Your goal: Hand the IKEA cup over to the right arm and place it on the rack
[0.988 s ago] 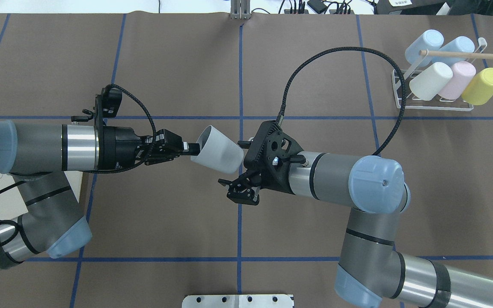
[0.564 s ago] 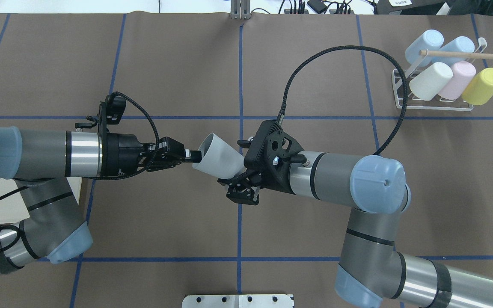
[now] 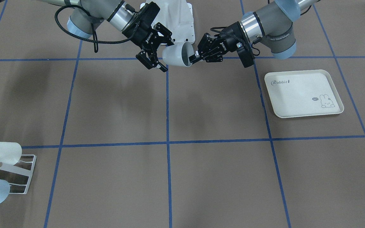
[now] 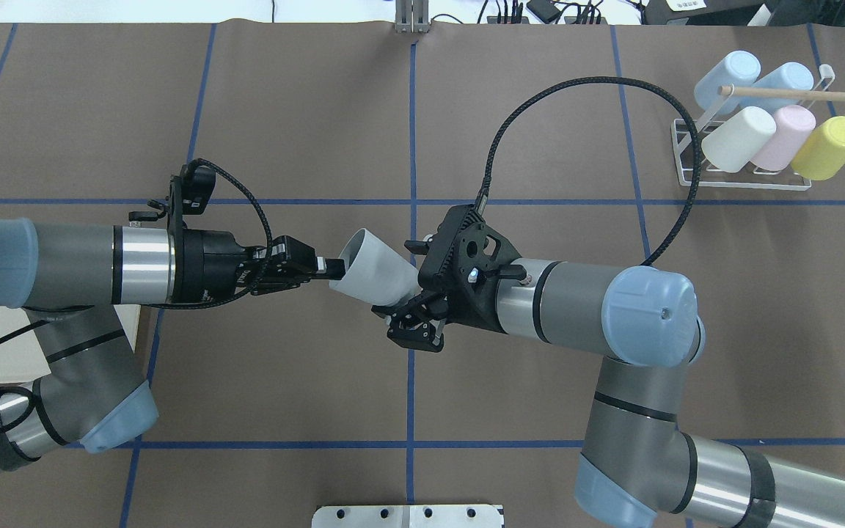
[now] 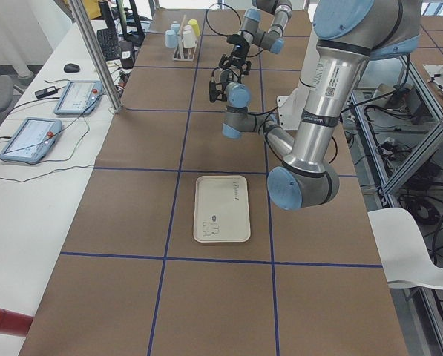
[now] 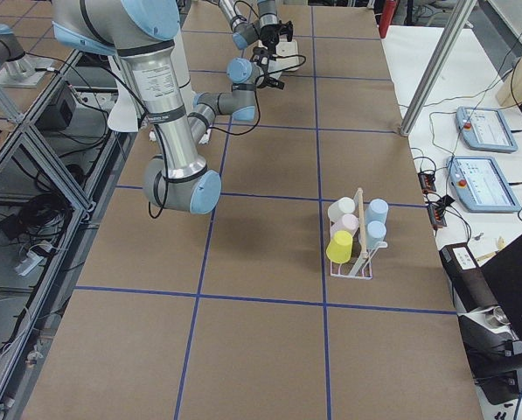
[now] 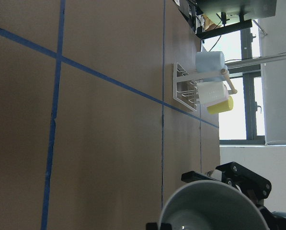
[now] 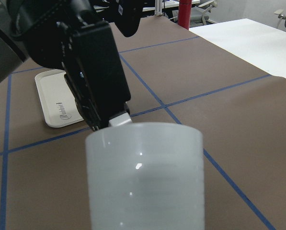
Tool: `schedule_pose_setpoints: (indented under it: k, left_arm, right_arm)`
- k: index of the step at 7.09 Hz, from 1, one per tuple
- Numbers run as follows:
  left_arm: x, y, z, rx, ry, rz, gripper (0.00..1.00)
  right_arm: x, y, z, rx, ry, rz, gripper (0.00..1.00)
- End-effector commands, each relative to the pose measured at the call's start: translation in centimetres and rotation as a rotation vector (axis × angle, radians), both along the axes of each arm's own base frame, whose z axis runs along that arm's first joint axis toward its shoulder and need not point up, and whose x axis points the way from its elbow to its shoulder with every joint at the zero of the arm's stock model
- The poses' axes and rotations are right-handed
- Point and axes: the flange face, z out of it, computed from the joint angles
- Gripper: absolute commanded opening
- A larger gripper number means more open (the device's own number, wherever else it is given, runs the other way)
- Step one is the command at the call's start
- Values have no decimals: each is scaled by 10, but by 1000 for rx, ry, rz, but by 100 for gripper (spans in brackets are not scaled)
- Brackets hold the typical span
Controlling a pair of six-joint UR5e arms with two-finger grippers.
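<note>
The pale grey plastic cup [image 4: 375, 273] hangs tilted over the middle of the brown bench [image 4: 283, 110], its rim pinched in the closed left end effector [image 4: 328, 267]. The right end effector [image 3: 165, 53] stands open astride the cup's closed end. Should the left release before the right clamps, the cup falls. A shallow bite on the tapered wall could squirt it out, short of the white wire rack [image 4: 681, 165], far right.

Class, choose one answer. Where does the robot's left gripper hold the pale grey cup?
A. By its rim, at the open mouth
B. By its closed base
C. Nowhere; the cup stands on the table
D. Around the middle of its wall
A: in the overhead view the left gripper pinches the rim of the pale grey cup at its open mouth, and the closed base points toward the right gripper.
</note>
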Motion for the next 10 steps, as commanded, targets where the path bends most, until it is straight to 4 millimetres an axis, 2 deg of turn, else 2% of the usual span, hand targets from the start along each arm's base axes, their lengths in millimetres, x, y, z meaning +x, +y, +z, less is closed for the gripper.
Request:
schedule_pose_setpoints:
  k: [1,2,4,5,6,7,8,9,10]
  left_arm:
    - [0,0,1,0,-2,0,0]
    - [0,0,1,0,-2,0,0]
    - [0,0,0,1,-1,0,0]
    - [1,0,-2,3,2,1,0]
    - [0,0,-4,6,5,3,63]
    - [-5,-4,-5,8,8,-13,100]
    - [-14,-14,-1,22,-11,-29,100]
    - [-30,-27,-3,59,-67,-18,100]
    - [-50,-47,6,110,-117,-43,100]
  right_arm:
    - [1,1,-1,0,-3,-1,77]
    - [2,1,-1,1,-6,-2,73]
    - [2,1,-2,2,-9,-2,73]
    - [2,1,-2,3,-8,-2,64]
    - [4,0,-1,4,-8,-2,42]
    - [10,2,1,3,-10,-2,17]
    - [13,3,1,4,-13,-4,12]
    - [13,3,1,3,-10,-4,7]
    - [15,-1,2,0,-3,4,6]
